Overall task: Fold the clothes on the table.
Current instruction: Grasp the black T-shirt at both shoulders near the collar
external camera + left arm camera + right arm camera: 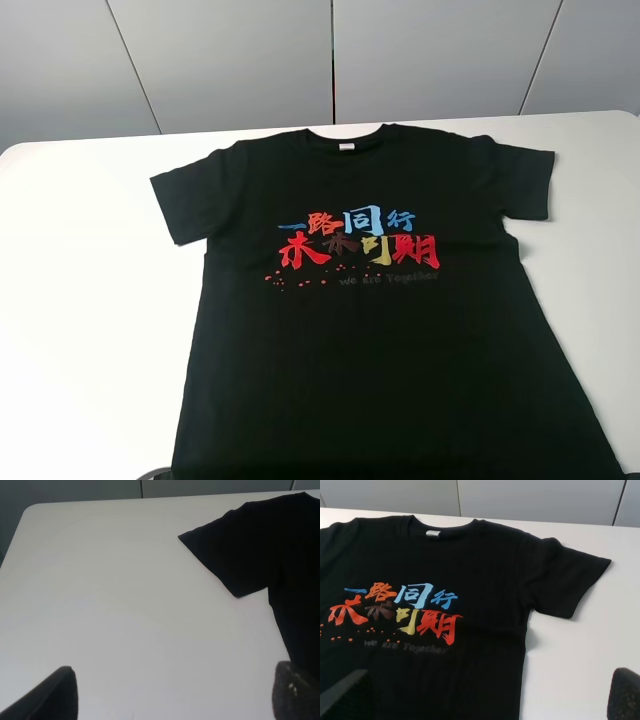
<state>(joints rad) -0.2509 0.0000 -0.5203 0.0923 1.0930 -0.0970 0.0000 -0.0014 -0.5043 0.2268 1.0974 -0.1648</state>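
- Behind the worktop (90, 300) we see grey wall panels (230, 60) with thin lines between them.
- The black T-shirt (380, 330) lies flat in the middle of the worktop. Its front is up, its collar is at the far side, and both sleeves are spread out.
- The left gripper (175, 695) hangs over bare worktop, near the sleeve (235, 555) on that side. It is released, with its two fingers far apart.
- The right gripper (485, 700) hangs by the shirt's other side. One finger is above cloth and one above white worktop. It is released too.
- The worktop is white, smooth and dull, with round corners.
- The shirt is soft cloth. Its print (358, 245) has red, blue and yellow characters with small grey letters under them.
- A small white label (346, 147) sits in the collar.
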